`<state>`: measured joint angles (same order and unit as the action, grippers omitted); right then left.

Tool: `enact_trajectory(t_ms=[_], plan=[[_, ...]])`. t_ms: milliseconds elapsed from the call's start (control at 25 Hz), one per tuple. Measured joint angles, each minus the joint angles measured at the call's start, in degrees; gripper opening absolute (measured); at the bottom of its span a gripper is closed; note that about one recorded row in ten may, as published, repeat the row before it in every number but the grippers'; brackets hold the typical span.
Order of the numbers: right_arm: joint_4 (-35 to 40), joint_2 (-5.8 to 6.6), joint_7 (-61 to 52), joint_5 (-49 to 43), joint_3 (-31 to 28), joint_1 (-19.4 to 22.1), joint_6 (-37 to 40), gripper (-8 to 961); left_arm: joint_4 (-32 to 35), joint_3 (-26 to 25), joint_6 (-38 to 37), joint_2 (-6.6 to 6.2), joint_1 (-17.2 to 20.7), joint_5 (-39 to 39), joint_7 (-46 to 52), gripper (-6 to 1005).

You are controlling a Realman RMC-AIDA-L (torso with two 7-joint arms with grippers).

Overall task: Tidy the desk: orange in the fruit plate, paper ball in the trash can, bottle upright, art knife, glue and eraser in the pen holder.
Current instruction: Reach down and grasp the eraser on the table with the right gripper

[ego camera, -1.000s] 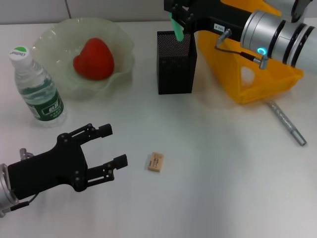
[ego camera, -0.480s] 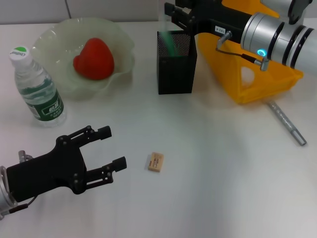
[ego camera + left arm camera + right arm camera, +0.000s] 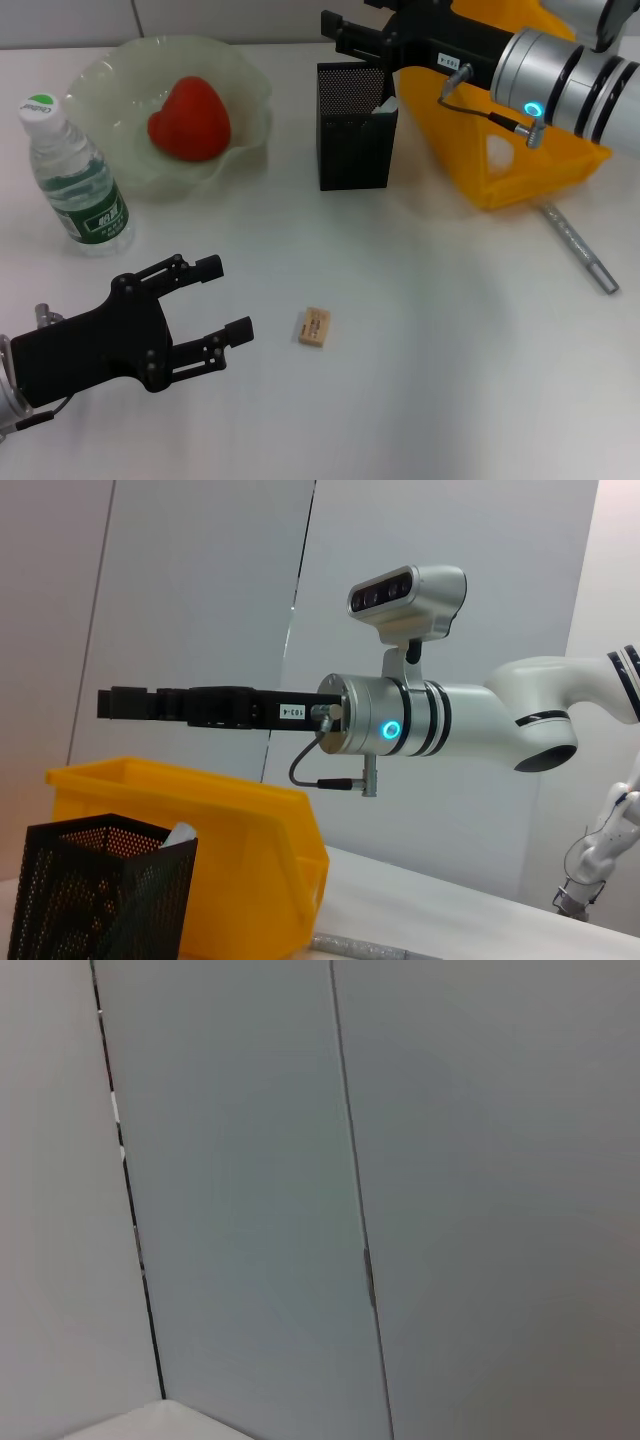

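My right gripper (image 3: 336,28) hangs open and empty just above the black mesh pen holder (image 3: 354,125); it also shows in the left wrist view (image 3: 112,703). A white-tipped item (image 3: 386,103) leans inside the holder. The tan eraser (image 3: 314,327) lies on the table in front. My left gripper (image 3: 230,297) is open and empty, low over the table just left of the eraser. The water bottle (image 3: 76,180) stands upright at the left. A red-orange fruit (image 3: 190,120) lies in the pale plate (image 3: 100,90). The silver art knife (image 3: 575,243) lies at the right. No paper ball shows.
The yellow bin (image 3: 520,165) stands right of the pen holder, under my right arm; it also shows in the left wrist view (image 3: 250,830). The right wrist view shows only a grey wall.
My right gripper has let go of a green item over the pen holder; it dropped inside. The left gripper has barely shifted.
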<state>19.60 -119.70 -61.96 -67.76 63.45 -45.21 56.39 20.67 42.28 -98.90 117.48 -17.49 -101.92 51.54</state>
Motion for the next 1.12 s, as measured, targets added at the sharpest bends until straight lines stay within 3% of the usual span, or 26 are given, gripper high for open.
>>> enact_trajectory(t_ms=[80, 280, 400, 600, 840, 960, 1000, 1120], plan=[[0.54, 0.13, -1.64, 0.01, -0.05, 0.55, 0.64, 705, 0.04, 0.0, 0.0, 0.0, 0.0, -0.02, 0.11, 803], [1.76, 0.48, -4.4, -0.02, -0.08, 2.55, 6.1, 760, 0.05, 0.0, -0.06, 0.01, 0.0, -0.04, 0.33, 803], [5.73, 0.84, -7.23, -1.13, 0.36, 6.64, 12.9, 759, 0.05, 0.0, -0.05, -0.03, 0.0, -0.04, 0.39, 803], [9.94, 1.86, -11.0, -6.47, 0.38, 10.04, 21.65, 758, 0.1, 0.0, 0.11, -0.19, 0.0, -0.04, 0.38, 803], [16.52, 3.44, -20.93, -21.93, 0.49, 10.38, 29.67, 758, 0.16, 0.14, 0.4, -0.5, -0.05, -1.04, -0.09, 802], [20.29, 3.03, -25.89, -32.34, 0.52, 8.9, 30.48, 757, 0.18, 0.25, 0.48, -0.85, -0.38, -2.33, -0.02, 802], [21.73, 2.35, -28.68, -38.49, 0.52, 7.47, 30.62, 757, 0.25, 0.27, 0.51, -0.93, -0.42, -2.61, -0.02, 802], [22.41, 1.5, -30.57, -44.09, 0.59, 5.45, 30.69, 757, 1.31, 0.33, 0.61, -1.21, -0.6, -4.23, 0.19, 802]])
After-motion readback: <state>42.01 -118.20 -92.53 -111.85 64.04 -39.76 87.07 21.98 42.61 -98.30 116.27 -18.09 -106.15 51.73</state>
